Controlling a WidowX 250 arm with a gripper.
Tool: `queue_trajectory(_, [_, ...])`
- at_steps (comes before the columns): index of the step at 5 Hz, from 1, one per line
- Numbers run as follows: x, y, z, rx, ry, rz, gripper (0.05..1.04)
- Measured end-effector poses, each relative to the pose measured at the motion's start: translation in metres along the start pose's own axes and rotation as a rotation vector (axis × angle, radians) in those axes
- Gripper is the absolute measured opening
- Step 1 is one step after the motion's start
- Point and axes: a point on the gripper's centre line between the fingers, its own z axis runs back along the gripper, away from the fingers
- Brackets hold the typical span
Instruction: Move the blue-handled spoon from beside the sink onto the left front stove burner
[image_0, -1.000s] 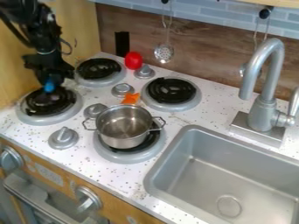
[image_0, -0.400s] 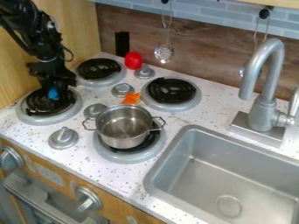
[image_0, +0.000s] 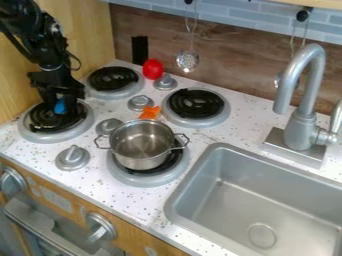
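Over the front left burner hangs the black gripper, low at the left of the camera view. A small blue object sits between its fingers, just above or at the coil. To the right, a silver pot with two handles stands on the front right burner. An orange piece lies just behind the pot. Near the back edge of the stove top is a red rounded object, beside a grey knob.
The back left burner and back right burner flank grey knobs. A metal sink with a tall faucet occupies the right. A slotted ladle hangs on the back wall.
The gripper and the blue object have moved down and slightly right onto the front left burner area. Over the last part the motion is slight. The pot, orange piece and red object stay put.
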Motion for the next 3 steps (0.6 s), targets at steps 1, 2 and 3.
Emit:
queue_trajectory(1, [-0.007, 0.001, 0.004, -0.003, 0.005, 0.011, 0.993])
queue_trajectory(2, [-0.014, -0.001, 0.006, -0.01, 0.01, 0.016, 1.001])
queue_trajectory(3, [-0.004, -0.008, 0.022, -0.031, -0.035, 0.019, 1.001])
